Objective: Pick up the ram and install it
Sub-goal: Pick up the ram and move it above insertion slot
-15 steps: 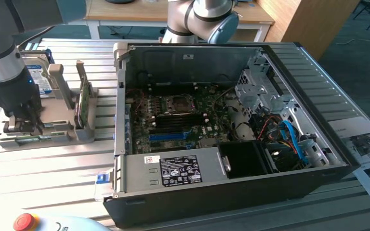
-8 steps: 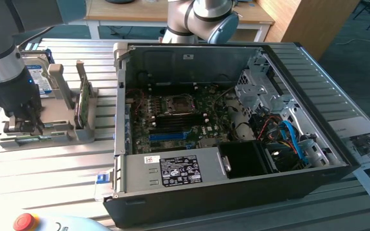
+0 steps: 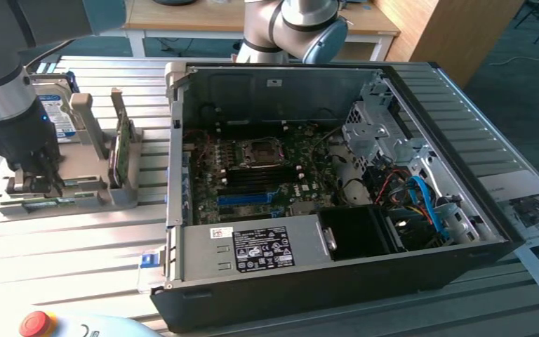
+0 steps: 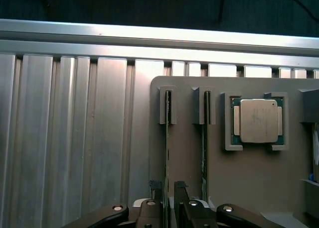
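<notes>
Two thin sticks stand on edge in slots of the grey holder (image 4: 249, 183). My claw (image 4: 168, 190) is open, one finger on each side of the ram (image 4: 168, 148), not pinching it. The second stick (image 4: 204, 148) is just beside it, and a processor chip (image 4: 257, 120) is beyond that. The holder lies to the exterior view's left of the open computer case (image 3: 344, 288).

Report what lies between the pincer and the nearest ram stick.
Nothing. In the wrist view the open pincer straddles the ram, which stands edge-on in the grey holder slot. Only a thin bare gap shows on each side of it.
</notes>
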You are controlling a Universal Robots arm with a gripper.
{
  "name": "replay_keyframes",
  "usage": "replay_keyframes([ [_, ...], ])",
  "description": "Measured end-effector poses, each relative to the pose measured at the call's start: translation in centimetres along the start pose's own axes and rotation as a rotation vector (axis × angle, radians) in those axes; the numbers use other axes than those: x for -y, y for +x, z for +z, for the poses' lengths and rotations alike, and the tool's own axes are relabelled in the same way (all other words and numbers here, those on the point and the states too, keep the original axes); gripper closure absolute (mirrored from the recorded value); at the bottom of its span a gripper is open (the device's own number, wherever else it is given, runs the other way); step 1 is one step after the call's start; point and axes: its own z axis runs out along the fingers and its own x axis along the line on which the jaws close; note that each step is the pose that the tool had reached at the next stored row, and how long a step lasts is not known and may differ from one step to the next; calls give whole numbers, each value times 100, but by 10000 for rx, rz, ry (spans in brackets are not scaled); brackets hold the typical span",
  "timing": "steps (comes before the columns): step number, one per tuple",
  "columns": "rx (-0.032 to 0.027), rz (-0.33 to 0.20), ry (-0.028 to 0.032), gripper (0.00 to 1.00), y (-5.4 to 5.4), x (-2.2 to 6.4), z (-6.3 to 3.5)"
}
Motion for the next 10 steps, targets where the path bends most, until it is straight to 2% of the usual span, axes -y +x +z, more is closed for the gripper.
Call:
replay_keyframes([
  [10,-1,0,-2,76,-10,1,11],
])
